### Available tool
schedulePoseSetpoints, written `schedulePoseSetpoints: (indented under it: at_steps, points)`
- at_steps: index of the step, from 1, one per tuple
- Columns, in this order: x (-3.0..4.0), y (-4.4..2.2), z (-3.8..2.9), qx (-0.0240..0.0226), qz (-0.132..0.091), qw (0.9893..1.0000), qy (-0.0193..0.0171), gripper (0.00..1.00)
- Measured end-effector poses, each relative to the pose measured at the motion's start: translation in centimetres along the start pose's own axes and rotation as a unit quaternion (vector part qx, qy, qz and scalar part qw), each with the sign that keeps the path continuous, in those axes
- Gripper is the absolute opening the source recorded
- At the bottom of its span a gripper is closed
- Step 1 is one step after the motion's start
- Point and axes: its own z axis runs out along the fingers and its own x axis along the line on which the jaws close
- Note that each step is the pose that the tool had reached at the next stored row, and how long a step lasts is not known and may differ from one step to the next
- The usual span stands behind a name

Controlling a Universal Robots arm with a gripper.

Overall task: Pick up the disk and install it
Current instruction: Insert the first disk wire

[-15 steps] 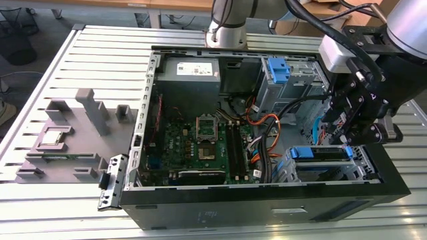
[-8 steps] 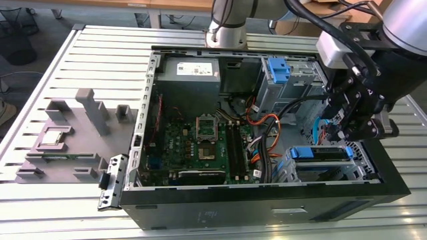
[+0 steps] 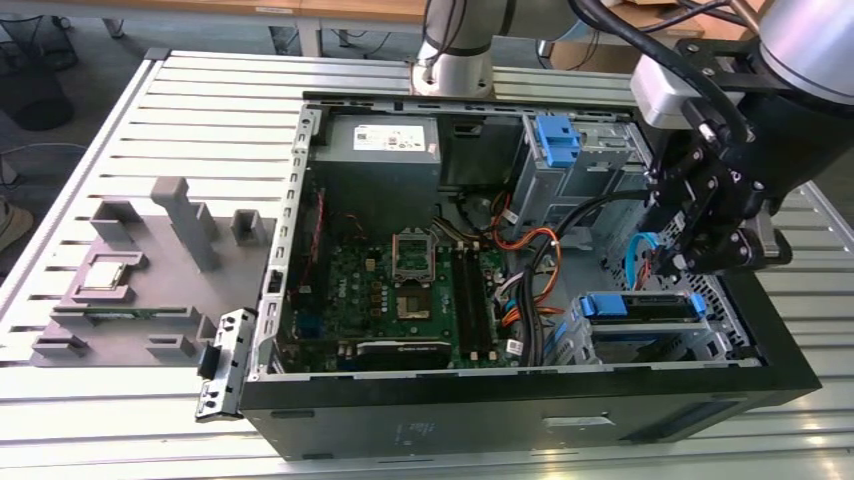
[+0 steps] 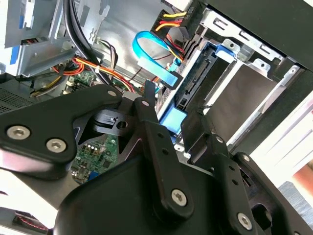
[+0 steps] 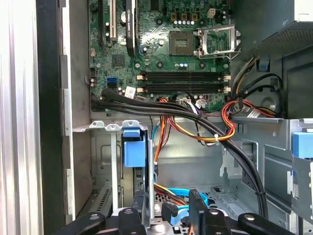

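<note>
We've got the gripper [image 5: 168,203] hanging inside the open PC case [image 3: 534,405], fingers [image 5: 196,208] spread apart and gripping nothing. The disk [image 3: 641,306] stands on edge in the drive cage [image 3: 737,340] at the exterior view's lower right, close by the gripper.

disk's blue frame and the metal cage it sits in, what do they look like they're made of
Frame of the disk: looks like moulded plastic, going by its bright, even blue colour, soft sheen and rounded tabs.
Drive cage: appears to be bare sheet metal, probably steel. It is dull silver-grey, thin, with folded edges and punched slots. The exact alloy cannot be told.
</note>
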Motion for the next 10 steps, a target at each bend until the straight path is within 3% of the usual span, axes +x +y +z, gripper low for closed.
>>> schedulePoseSetpoints:
  at_steps: [7,10]
  points:
    - [-0.03,-0.75,0.12,-0.0009,0.000,1.0000,0.0008,0.49]
    - [-0.02,-0.82,0.22,-0.0019,0.000,1.0000,0.0037,0.49]
